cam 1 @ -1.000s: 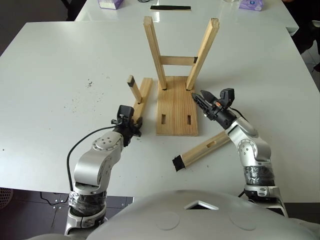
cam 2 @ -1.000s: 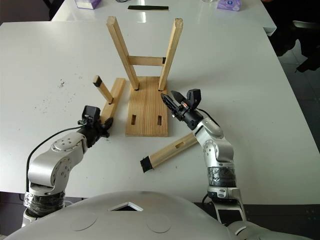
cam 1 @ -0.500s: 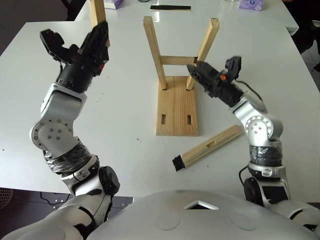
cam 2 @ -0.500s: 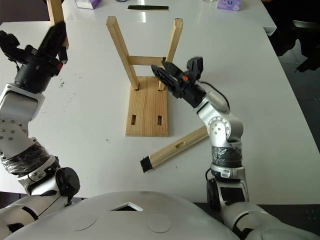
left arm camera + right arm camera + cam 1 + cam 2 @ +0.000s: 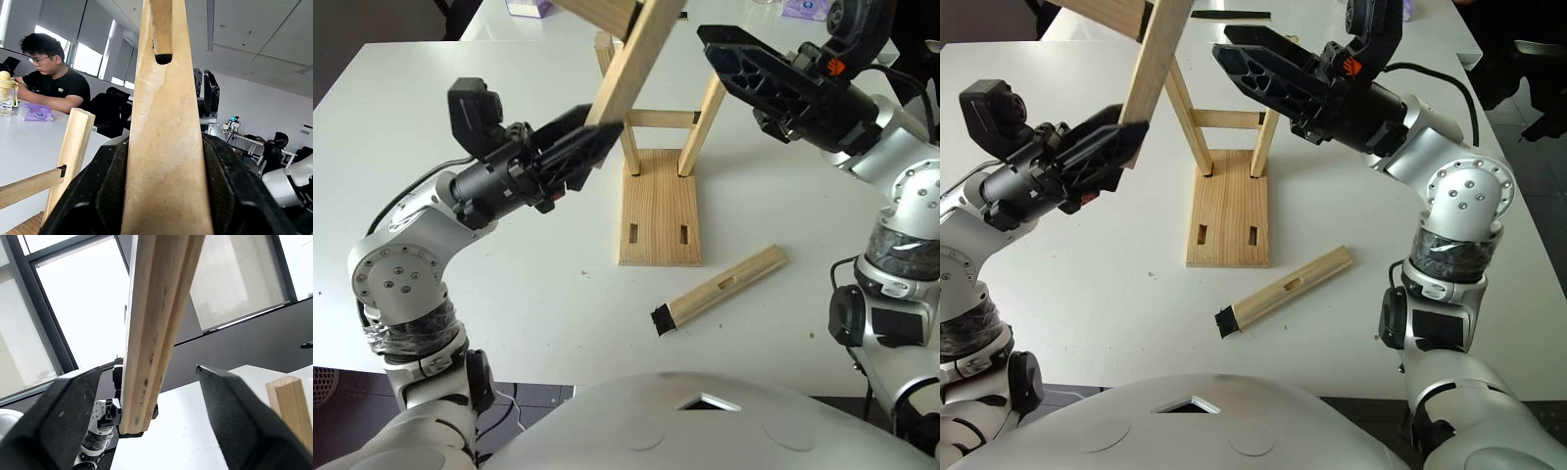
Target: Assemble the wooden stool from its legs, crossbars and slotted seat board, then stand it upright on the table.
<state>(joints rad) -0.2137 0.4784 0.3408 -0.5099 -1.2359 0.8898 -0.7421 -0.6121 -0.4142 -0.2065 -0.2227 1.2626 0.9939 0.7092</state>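
The slotted seat board [image 5: 658, 220] lies flat on the white table [image 5: 431, 176]. Two legs [image 5: 617, 103] joined by a crossbar [image 5: 658, 118] stand in its far end. My left gripper [image 5: 607, 137] is shut on another leg [image 5: 631, 69], which has a crossbar piece at its top. It holds that leg tilted in the air above the board. My right gripper [image 5: 1224, 41] is open and raised beside the leg's upper part. In the right wrist view this leg [image 5: 151, 333] shows between the spread fingers [image 5: 73, 421]. A loose slotted leg [image 5: 720, 289] with a black end cap lies near the front.
Purple boxes [image 5: 529, 8] [image 5: 803, 10] and a black strip [image 5: 1229, 15] sit on the far table behind. The table's left half and right side are bare white surface. The front edge runs just below the loose leg.
My left arm lifted the leg with its crossbar off the table, raised it at the far left, then swung it over the board. My right gripper rose from the standing leg toward it.
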